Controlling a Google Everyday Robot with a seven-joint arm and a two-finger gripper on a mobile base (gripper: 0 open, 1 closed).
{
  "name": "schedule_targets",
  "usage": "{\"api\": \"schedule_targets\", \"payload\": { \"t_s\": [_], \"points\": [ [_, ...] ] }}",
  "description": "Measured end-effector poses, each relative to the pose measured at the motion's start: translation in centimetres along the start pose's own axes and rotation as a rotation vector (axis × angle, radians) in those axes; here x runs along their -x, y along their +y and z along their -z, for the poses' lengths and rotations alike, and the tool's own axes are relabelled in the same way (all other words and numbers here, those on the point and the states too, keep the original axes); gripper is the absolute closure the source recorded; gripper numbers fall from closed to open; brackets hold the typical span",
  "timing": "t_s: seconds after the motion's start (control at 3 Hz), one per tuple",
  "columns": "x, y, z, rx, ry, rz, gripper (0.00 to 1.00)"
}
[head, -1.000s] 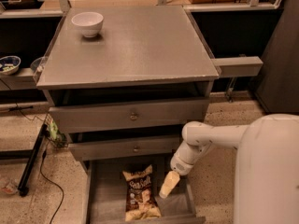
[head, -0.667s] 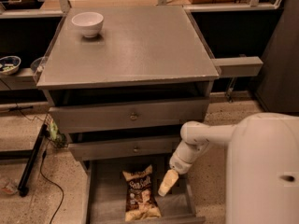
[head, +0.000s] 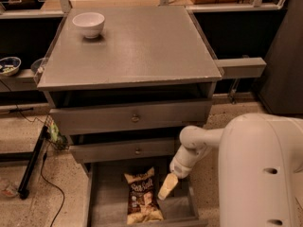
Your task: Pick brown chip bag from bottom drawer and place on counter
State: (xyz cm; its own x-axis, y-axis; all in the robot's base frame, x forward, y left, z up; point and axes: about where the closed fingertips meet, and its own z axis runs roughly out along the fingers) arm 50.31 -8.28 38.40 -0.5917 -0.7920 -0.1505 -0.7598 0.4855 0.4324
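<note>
1. Nearest in view, at the lower right, bulges the robot's big rounded white shell (head: 265, 174), with two small dark slots in its side.
2. From it a white jointed arm (head: 194, 143) reaches to the left and bends downward in front of the cabinet.
3. At the arm's end the pale cream-coloured gripper (head: 168, 187) points down and to the left, into the open drawer. Whether it is spread or pressed together I cannot tell.
4. The pulled-out grey wooden bottom drawer (head: 182, 211) is a flat tray with low sides, and the gripper hangs over its right half.
5. The crinkly dark brown chip bag (head: 141, 195), with tan ends and white lettering, lies flat on the drawer floor, lengthwise and near the centre. The gripper tip is just beside the bag's right edge, and I cannot tell whether the two touch.
6. Above, the shallow grey middle drawer (head: 109, 152) with a small round knob stands slightly out.
7. Over that sits the wider grey top drawer (head: 94, 120), also with a knob.
8. The large square matte grey counter (head: 142, 46) tops the cabinet.
9. A small round white bowl (head: 88, 24) stands upright near the counter's far left corner.
10. A narrow grey side shelf (head: 239, 67) juts out from the cabinet's right side.
11. Far to the left, a little blue-patterned dish (head: 8, 65) rests on a low ledge.
</note>
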Motion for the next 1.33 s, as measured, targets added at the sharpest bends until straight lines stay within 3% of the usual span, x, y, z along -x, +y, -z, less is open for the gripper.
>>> {"api": "schedule_targets", "payload": {
  "t_s": [0.33,0.67,1.0,1.33],
  "points": [
    [-0.1,0.2,-2.3,0.018,0.005,-0.016,0.0],
    [-1.2,3.6,-5.8,-0.011,-0.054,0.022,0.0],
    [-1.3,3.6,-6.0,-0.011,-0.054,0.022,0.0],
    [-1.3,3.3,-6.6,-0.008,-0.076,-0.018,0.0]
  ]
}}
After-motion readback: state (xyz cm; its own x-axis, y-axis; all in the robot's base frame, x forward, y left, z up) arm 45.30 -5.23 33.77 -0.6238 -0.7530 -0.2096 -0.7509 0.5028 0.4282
